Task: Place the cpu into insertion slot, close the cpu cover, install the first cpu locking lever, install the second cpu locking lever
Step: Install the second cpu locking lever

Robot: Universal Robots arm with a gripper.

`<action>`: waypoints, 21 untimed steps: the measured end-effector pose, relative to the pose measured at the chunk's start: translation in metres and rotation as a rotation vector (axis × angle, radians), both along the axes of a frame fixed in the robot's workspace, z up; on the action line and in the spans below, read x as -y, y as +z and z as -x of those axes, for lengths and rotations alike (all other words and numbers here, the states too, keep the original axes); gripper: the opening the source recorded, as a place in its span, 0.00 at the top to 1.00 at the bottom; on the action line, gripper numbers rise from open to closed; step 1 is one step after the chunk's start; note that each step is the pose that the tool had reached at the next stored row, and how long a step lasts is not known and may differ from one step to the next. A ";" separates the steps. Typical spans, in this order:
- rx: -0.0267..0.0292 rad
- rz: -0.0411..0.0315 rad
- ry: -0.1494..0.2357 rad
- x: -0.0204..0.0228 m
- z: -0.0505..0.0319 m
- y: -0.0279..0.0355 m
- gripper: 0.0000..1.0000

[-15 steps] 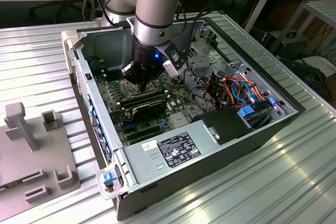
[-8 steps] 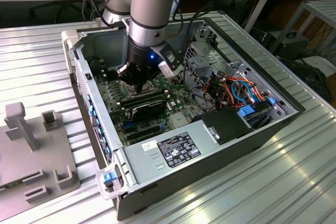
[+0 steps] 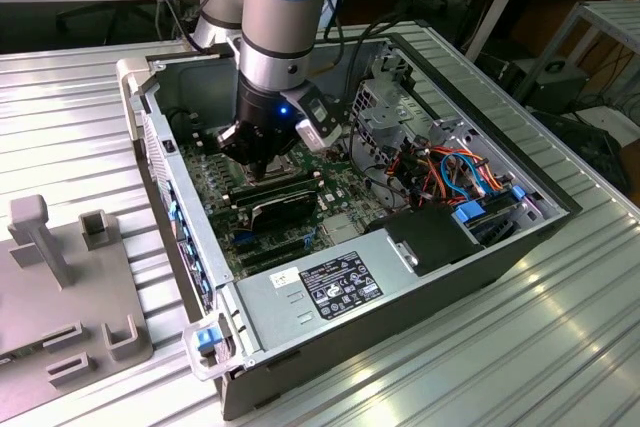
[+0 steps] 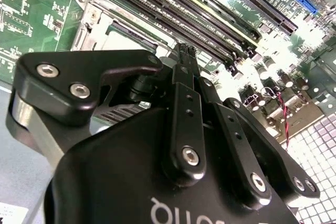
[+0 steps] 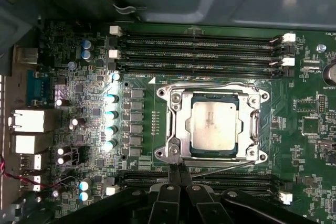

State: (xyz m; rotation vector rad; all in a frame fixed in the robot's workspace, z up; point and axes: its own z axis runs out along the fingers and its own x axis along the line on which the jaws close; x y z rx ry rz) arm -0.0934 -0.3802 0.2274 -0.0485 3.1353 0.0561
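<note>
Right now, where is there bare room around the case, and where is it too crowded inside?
Bare ribbed tabletop lies in front of the computer case, toward the exterior view's right. Inside it is crowded: the gripper sits at the socket edge, beside the cpu cover and cpu, with memory slots bordering.

1 cpu point(image 5: 212, 125), 1 cpu cover point(image 5: 178, 121), 1 pc case point(image 3: 480, 267)

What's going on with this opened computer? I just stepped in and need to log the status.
A robot arm has its black gripper lowered into the open grey computer case, over the green motherboard. In the first wrist view, the small square silver-tan cpu sits in its socket with the thin grey metal cpu cover closed around it. The jaws are shut together at the socket's edge, beside a thin wire locking lever.
</note>
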 end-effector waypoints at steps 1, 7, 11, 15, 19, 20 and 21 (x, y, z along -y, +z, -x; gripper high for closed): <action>-0.0010 0.0001 0.000 -0.0006 0.0014 -0.0002 0.89; -0.0044 0.0001 0.000 -0.0015 0.0063 -0.0030 0.89; -0.0050 0.0002 0.000 -0.0018 0.0094 -0.0054 0.89; -0.0050 0.0000 -0.001 -0.0023 0.0095 -0.0073 0.89; -0.0050 -0.0003 -0.001 -0.0024 0.0095 -0.0103 0.89; -0.0050 -0.0003 -0.001 -0.0025 0.0095 -0.0109 0.89; -0.0050 -0.0003 -0.001 -0.0026 0.0095 -0.0116 0.89</action>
